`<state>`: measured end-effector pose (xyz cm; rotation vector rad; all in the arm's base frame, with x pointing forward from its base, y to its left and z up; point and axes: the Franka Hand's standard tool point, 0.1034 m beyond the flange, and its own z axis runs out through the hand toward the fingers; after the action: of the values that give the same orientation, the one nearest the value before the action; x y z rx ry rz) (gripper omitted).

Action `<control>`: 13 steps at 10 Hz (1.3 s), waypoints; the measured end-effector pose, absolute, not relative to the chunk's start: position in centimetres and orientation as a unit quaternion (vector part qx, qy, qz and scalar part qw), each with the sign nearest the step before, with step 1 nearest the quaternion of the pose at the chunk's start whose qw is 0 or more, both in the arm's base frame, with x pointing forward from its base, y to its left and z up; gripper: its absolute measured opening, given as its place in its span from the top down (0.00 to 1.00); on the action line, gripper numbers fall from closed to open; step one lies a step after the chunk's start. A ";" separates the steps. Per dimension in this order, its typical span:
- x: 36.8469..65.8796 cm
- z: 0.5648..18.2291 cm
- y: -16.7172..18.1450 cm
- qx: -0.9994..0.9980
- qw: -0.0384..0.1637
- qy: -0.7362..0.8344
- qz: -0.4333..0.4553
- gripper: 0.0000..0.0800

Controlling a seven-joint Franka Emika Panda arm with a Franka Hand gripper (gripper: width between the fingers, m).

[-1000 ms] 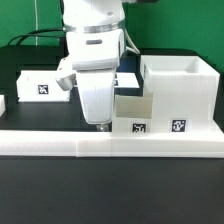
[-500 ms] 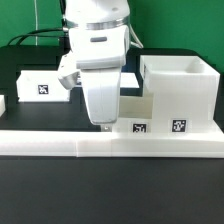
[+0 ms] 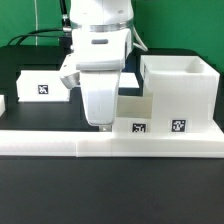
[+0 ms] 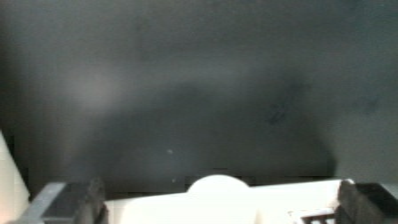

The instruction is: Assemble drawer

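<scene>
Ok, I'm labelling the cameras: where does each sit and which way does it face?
Exterior view: off the arm, low, facing across the white bar toward the housing and a tray; shows the arm and gripper.
Wrist view: on the wrist, looking along the fingers at the dark table; a knobbed white part sits between them.
Shared: the gripper, probably that white part.

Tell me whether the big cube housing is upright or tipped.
Upright: the housing has its open top facing up and its walls vertical.
</scene>
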<state>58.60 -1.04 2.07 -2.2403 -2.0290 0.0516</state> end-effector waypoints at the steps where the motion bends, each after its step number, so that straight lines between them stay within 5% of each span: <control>1: 58.6 2.2 -0.8 -0.736 0.060 -0.674 0.019 0.19; 13: 58.5 2.4 -1.1 -0.728 0.053 -0.682 0.038 0.19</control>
<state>58.49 -1.10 2.35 -2.2140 -2.0743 0.1148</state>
